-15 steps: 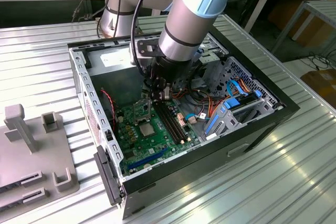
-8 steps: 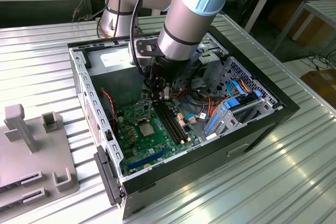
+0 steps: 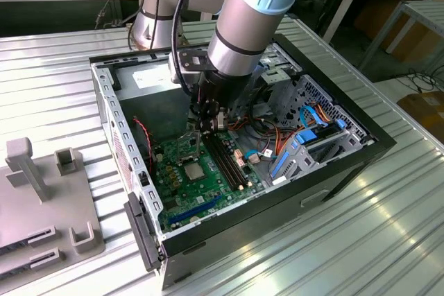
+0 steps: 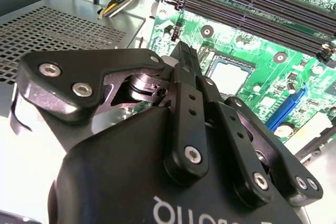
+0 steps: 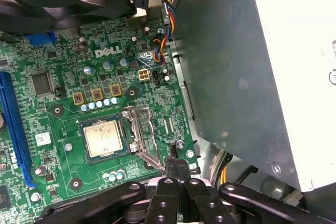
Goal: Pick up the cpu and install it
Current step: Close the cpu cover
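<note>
1. cpu (image 5: 106, 138): silver-topped square chip, lying flat in its socket on the motherboard, uncovered; also seen in the exterior view (image 3: 192, 170) and the second wrist view (image 4: 229, 74).
2. hinged plate (image 5: 140, 132): metal frame of the socket, swung off the cpu and standing just beside it.
3. gripper (image 5: 177, 166): black fingers pressed together, nothing seen between them; tips low over the board, near the hinged plate's end and apart from the cpu; in the exterior view (image 3: 202, 129), at 12 o'clock of the cpu.
4. motherboard (image 3: 182, 199): green, flat on the floor of the case.
5. memory slots (image 3: 229, 161): long, black, at 3 o'clock of the cpu in the exterior view.
6. blue slot (image 3: 194, 207): at 6 o'clock of the cpu in the exterior view.
7. power supply (image 3: 149, 77): grey box, at 11 o'clock of the cpu.
8. computer case (image 3: 104, 102): side open, lying on the ribbed metal table (image 3: 388, 240).
9. grey fixture (image 3: 41, 199): on the table, at 9 o'clock of the case.
</note>
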